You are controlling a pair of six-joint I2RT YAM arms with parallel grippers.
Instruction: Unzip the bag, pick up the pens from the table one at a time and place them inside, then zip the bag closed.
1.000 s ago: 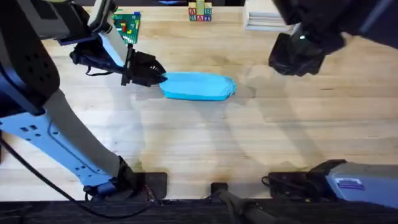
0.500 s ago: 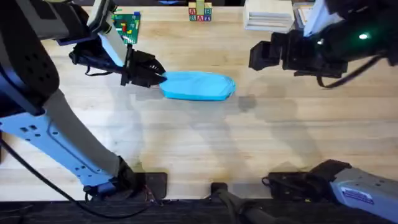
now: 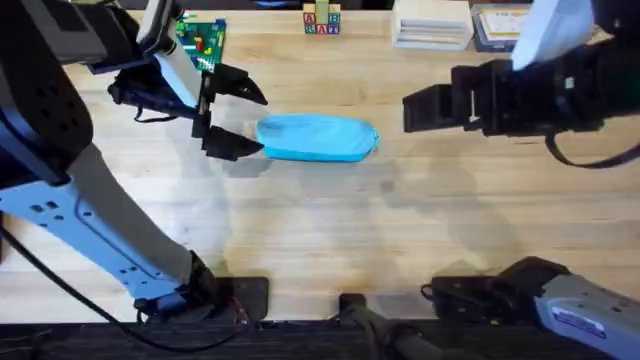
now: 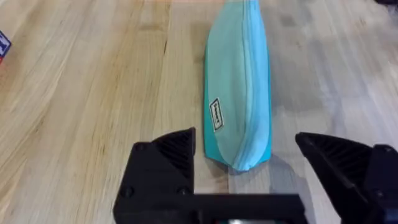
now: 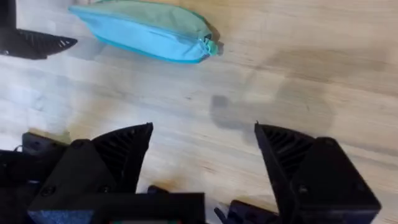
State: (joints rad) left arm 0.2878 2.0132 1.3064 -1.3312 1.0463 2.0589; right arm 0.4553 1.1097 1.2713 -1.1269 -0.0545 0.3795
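Because the bag [image 3: 318,138] is soft fabric and looks light, it will likely crumple and slide on the desk [image 3: 330,230] if pulled by the cloth alone; one end probably wants pinning while the small teal pull tab [image 5: 211,46] is tugged along the zipper; the tab is tiny and flat, so a fine fingertip pinch seems the sensible hold. The bag lies flat, lengthwise across the far middle of the desk, zipper apparently shut along its length. The left pincer [image 3: 236,122] sits at the bag's left end, its fingers spread wide apart and holding nothing; in the left wrist view the near tip of the bag lies between the two fingers, not touched by either. The right pincer [image 3: 425,108] hangs above the desk just beyond the bag's right end, where the tab sits; its fingers are also parted and empty, clear of the bag.
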